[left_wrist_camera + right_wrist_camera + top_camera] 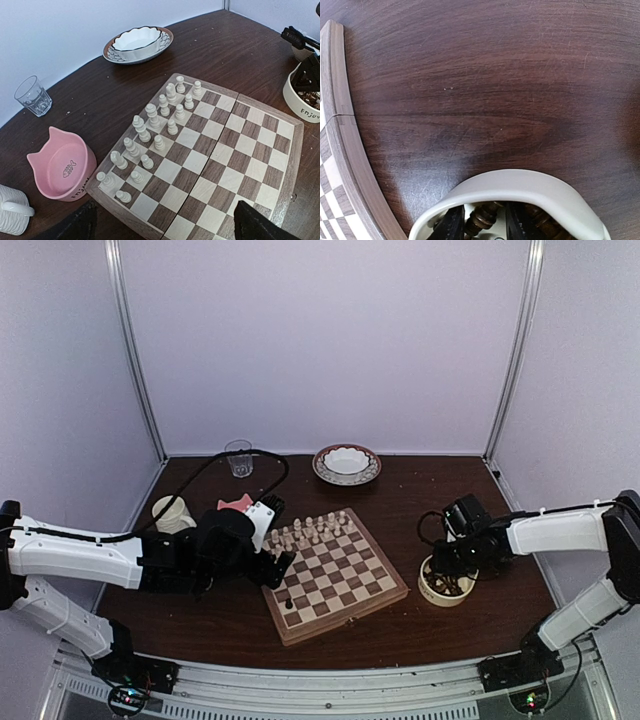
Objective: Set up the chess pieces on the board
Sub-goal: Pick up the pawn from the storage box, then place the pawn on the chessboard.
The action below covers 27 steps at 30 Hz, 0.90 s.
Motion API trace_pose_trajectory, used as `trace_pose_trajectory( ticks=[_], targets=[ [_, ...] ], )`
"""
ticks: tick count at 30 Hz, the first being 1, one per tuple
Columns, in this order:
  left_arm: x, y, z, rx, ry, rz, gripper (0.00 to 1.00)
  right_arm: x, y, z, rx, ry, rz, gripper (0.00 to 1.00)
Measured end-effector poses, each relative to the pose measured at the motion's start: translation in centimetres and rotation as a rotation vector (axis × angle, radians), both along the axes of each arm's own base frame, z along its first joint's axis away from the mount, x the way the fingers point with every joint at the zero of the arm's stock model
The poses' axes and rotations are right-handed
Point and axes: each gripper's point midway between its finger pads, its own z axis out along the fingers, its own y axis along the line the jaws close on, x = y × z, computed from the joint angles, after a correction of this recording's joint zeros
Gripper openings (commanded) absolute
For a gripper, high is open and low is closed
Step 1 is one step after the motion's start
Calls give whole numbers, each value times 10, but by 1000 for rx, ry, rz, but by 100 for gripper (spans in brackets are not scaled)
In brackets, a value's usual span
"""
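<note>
Cream bowl (520, 187) of dark chess pieces (482, 220)

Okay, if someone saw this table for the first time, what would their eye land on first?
Probably the board in the middle, with cream-white chessmen packed in two rows along its far-left side. Next, the right pincer dipped into the cream bowl right of the board, its fingers either side of one of the dark chess pieces inside. The pink cat-eared bowl left of the board stands out too.

Pale chessmen (152, 114) thick along board (250, 145) edge
</note>
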Motion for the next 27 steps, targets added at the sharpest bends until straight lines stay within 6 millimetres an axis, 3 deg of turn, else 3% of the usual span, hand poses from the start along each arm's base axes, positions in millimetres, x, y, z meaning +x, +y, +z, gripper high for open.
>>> trace_pose_trajectory(
  ticks=[15, 27],
  targets=[
    [0, 0, 0, 4, 0, -5, 95, 3, -1, 1, -15, -1, -5, 15],
    [-1, 0, -1, 10, 6, -8, 95, -2, -1, 38, 1, -126, 21, 14]
  ],
)
